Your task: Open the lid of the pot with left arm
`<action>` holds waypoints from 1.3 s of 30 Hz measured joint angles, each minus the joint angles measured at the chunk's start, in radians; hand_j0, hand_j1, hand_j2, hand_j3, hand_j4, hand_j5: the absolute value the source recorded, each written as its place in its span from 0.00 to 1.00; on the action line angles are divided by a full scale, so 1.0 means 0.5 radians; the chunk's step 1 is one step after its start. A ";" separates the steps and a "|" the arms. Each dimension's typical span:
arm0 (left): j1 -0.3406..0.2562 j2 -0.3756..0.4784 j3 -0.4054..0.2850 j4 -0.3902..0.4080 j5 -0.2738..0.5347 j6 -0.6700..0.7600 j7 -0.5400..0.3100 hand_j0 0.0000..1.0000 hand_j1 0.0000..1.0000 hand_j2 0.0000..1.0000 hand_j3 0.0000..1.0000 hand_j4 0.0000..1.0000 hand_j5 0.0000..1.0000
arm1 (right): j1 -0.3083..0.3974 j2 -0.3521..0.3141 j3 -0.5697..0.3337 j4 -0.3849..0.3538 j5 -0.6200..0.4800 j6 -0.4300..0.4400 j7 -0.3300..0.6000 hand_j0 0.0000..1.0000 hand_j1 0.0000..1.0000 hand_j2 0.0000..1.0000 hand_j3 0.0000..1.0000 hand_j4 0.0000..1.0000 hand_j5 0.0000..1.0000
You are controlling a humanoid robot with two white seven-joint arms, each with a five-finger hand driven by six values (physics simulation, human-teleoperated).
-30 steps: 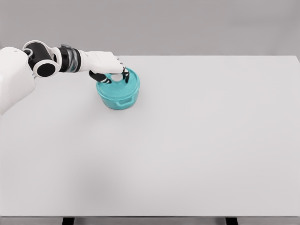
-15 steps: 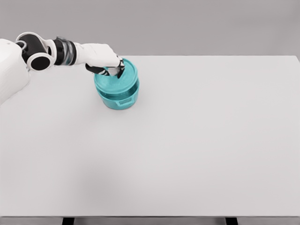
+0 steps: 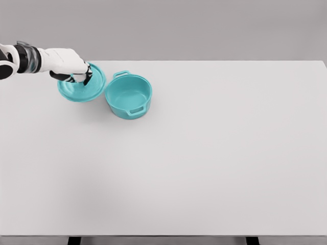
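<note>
A teal pot [image 3: 129, 97] with two side handles stands uncovered on the white table [image 3: 204, 153], left of the middle near the far edge. Its round teal lid [image 3: 84, 88] is to the pot's left, tilted, apart from the rim. My left hand [image 3: 80, 76] reaches in from the left edge and is shut on the lid's knob from above, with the dark fingertips curled around it. Whether the lid touches the table I cannot tell. The right arm does not show.
The white table spans most of the view, with its far edge just behind the pot and lid. A plain grey wall is behind it. Two dark table legs show at the bottom edge.
The left hand lifted the lid off the pot and carried it to the left. The pot stayed in place and now shows its hollow inside.
</note>
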 measured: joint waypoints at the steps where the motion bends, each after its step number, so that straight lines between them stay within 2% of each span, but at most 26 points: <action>1: 0.003 0.008 -0.001 0.002 -0.014 0.002 0.000 0.40 0.40 0.40 0.40 0.40 0.40 | 0.000 0.000 0.000 0.000 0.000 0.000 0.000 1.00 1.00 1.00 1.00 1.00 1.00; 5: 0.025 0.026 -0.001 0.004 -0.039 0.007 0.000 0.41 0.41 0.41 0.41 0.41 0.41 | 0.000 0.000 0.000 0.000 0.000 0.001 0.000 1.00 1.00 1.00 1.00 1.00 1.00; 6: 0.028 0.028 -0.001 0.005 -0.042 0.007 0.000 0.44 0.44 0.44 0.44 0.44 0.44 | 0.000 0.000 0.000 0.000 0.000 0.000 0.000 1.00 1.00 1.00 1.00 1.00 1.00; 7: 0.028 0.030 -0.001 0.005 -0.043 0.008 0.000 0.54 0.54 0.54 0.54 0.54 0.54 | 0.000 0.000 0.000 0.000 0.000 0.000 0.000 1.00 1.00 1.00 1.00 1.00 1.00; 8: 0.028 0.031 -0.001 0.006 -0.042 0.008 0.000 0.59 0.59 0.59 0.59 0.59 0.59 | 0.000 0.000 0.000 0.000 0.000 0.000 0.000 1.00 1.00 1.00 1.00 1.00 1.00; 9: 0.028 0.031 -0.001 0.013 -0.040 0.010 0.000 0.83 0.83 0.83 0.83 0.83 0.83 | 0.000 0.000 0.000 0.000 0.000 0.000 0.000 1.00 1.00 1.00 1.00 1.00 1.00; 12: 0.028 0.033 -0.001 0.034 -0.037 0.011 0.000 0.94 0.94 0.94 0.94 0.94 0.94 | 0.000 0.000 0.000 0.000 0.000 0.000 0.000 1.00 1.00 1.00 1.00 1.00 1.00; 27: 0.025 0.033 0.001 0.088 -0.035 0.014 -0.001 0.96 0.96 0.96 0.96 0.96 0.96 | 0.000 0.000 0.000 0.000 0.000 0.000 0.000 1.00 1.00 1.00 1.00 1.00 1.00; 29: 0.022 0.035 0.003 0.093 -0.027 0.015 0.001 1.00 1.00 1.00 1.00 1.00 1.00 | 0.000 0.000 0.000 0.000 0.000 0.000 0.000 1.00 1.00 1.00 1.00 1.00 1.00; 30: 0.025 0.040 0.004 0.107 -0.001 0.013 0.003 1.00 1.00 1.00 1.00 1.00 1.00 | 0.000 0.000 0.000 0.000 0.000 0.000 0.000 1.00 1.00 1.00 1.00 1.00 1.00; 32: 0.025 0.069 0.006 0.192 0.156 0.011 0.006 1.00 1.00 1.00 1.00 1.00 1.00 | 0.000 0.000 0.000 0.000 0.000 0.000 0.000 1.00 1.00 1.00 1.00 1.00 1.00; 35: 0.025 0.093 0.012 0.424 0.446 0.009 0.007 1.00 1.00 1.00 1.00 1.00 1.00 | 0.000 0.000 0.000 0.000 0.000 0.000 0.000 1.00 1.00 1.00 1.00 1.00 1.00; 39: 0.043 0.102 0.015 0.575 0.597 0.011 0.009 1.00 1.00 1.00 1.00 1.00 1.00 | 0.000 0.000 0.000 0.000 0.000 0.000 0.000 1.00 1.00 1.00 1.00 1.00 1.00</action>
